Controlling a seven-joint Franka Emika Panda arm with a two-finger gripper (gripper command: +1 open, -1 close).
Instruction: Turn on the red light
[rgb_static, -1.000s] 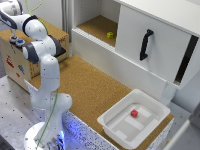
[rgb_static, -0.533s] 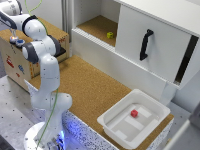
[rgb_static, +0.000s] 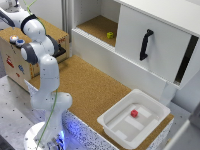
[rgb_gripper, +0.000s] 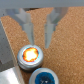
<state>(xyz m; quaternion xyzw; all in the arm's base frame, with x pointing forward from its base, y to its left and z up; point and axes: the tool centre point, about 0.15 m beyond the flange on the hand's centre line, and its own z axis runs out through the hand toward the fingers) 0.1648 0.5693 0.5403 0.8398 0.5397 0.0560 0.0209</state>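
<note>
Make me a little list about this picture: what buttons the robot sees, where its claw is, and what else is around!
lit button: round orange-red glowing button, on the cork-topped box
second button: round blue button, right beside the glowing one
gripper: grey two-fingered gripper, open, above the glowing button, not touching it
bin: white plastic bin on the cork counter
in the bin: small red cube
cabinet: white cabinet with a black handle
in the cabinet: small yellow-green object, too small to identify

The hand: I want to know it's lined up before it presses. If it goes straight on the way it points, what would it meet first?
Probably the cork surface just beside the lit button, not the button itself. The hand is open, one fingertip close above the button's edge. Depth is unclear from the wrist view.
</note>
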